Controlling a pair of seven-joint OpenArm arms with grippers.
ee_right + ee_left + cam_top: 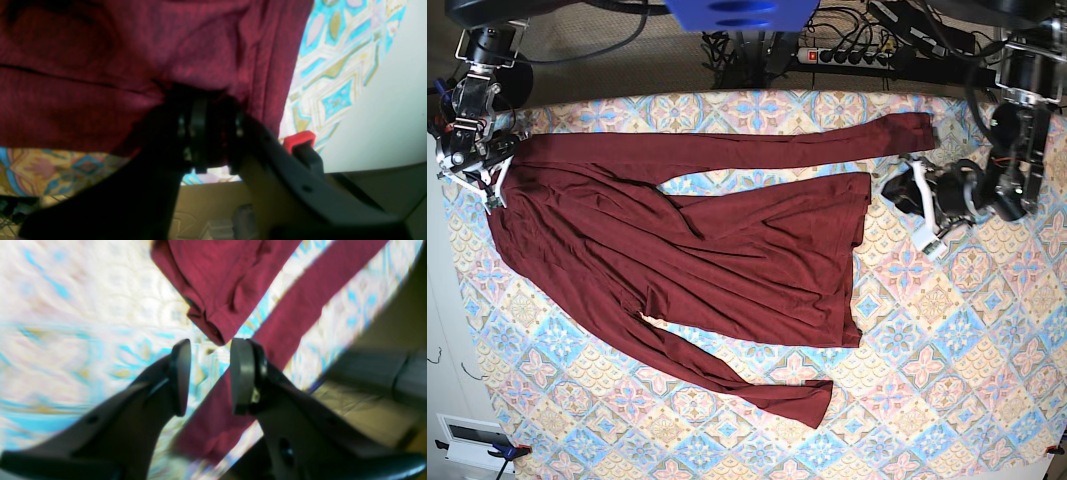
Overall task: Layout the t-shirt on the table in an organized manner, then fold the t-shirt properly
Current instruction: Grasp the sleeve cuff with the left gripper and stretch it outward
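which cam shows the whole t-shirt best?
Base view: the whole t-shirt is spread on the table, both sleeves visible. Left wrist shows only a hem corner and one sleeve, blurred. Right wrist shows just bunched fabric at the right end effector.

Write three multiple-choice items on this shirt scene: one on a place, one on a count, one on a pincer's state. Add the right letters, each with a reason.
1. Where is the right pincer?
A. At the t-shirt's shoulder end, near the table's edge
B. At the hem
C. Above bare cloth mid-table

2. How many sleeves lie stretched out in the base view?
A. None
B. One
C. Two

3. How is the left pincer?
A. Shut on a sleeve
B. Open, holding nothing
C. Out of every view

Key:
1 A: the base view shows it at the shirt's top end, and its wrist view shows maroon fabric bunched at its fingers.
2 C: one sleeve runs along the far side, one along the near side.
3 B: its wrist view shows a clear gap between the pads, tablecloth behind.
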